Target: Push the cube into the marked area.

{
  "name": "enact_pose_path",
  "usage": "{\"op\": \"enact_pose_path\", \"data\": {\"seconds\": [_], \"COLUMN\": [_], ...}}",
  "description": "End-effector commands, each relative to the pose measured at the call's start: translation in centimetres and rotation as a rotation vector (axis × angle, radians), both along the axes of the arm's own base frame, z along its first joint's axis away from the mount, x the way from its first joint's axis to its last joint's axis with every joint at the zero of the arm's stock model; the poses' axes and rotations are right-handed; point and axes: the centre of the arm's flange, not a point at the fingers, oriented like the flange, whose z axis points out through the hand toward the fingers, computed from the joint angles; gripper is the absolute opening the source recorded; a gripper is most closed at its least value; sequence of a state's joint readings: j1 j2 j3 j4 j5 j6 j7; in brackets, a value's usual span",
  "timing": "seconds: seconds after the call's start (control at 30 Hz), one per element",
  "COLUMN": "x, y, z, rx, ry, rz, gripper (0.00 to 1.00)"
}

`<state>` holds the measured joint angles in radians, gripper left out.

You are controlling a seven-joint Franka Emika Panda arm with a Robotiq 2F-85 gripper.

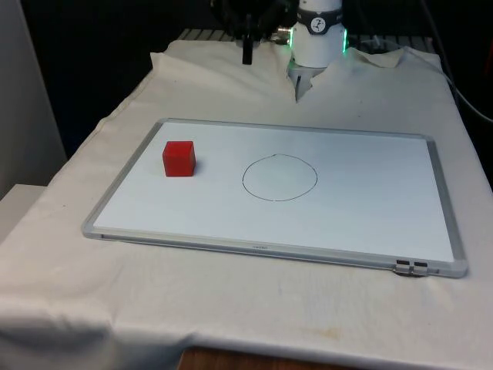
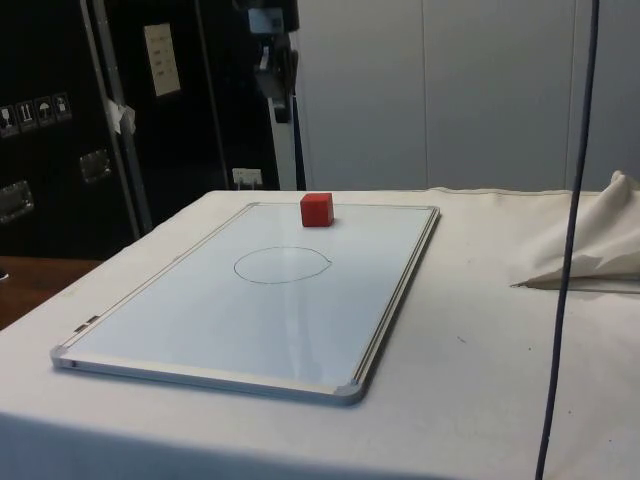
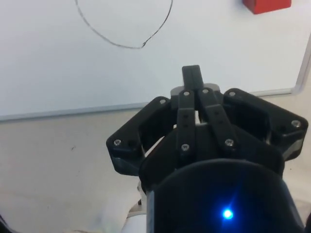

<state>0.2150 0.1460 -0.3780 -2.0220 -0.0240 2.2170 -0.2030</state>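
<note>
One red cube (image 1: 179, 158) is seen on the left part of a whiteboard (image 1: 370, 223) in the front view, resting flat on the white surface a little in from the board's left and far edges. To its right, near the middle of the board, a thin circle (image 1: 280, 177) is drawn; this is taken to be the marked area, and the cube lies well apart from it, fully outside the line. The whiteboard itself lies flat on the cloth-covered tabletop (image 1: 92, 308). At the far end, the end effector (image 3: 192, 80) is held high above the tabletop beyond the board's far edge, and its two fingers are seen pressed together in the wrist view, clenched on nothing. No contact with the cube is made.

The step in hand is judged to be the very start: the approach is under way and the push is not yet done. For the next move, the end effector would need to be brought down to the board on the cube's left side, opposite the circle, low enough to meet the cube's face squarely. A steady push to the right would then be called for, stopped once the cube sits inside the line.
</note>
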Motion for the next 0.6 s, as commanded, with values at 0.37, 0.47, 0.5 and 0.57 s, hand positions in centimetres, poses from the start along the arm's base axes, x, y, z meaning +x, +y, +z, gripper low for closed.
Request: {"op": "enact_pose_path", "data": {"seconds": [0.37,0.47,0.5,0.57], "x": [0.8,0.9,0.8,0.9], "y": [-3.9,-5.2,-4.9,-5.7], "z": [-4.5,-5.7,-5.5,-6.3], "rx": [-0.018,-0.011,-0.019,-0.007], "ry": [-0.006,-0.014,-0.007,-0.017], "rz": [0.018,0.014,0.012,0.011], "gripper": [0.0,0.0,0.0,0.0]}}
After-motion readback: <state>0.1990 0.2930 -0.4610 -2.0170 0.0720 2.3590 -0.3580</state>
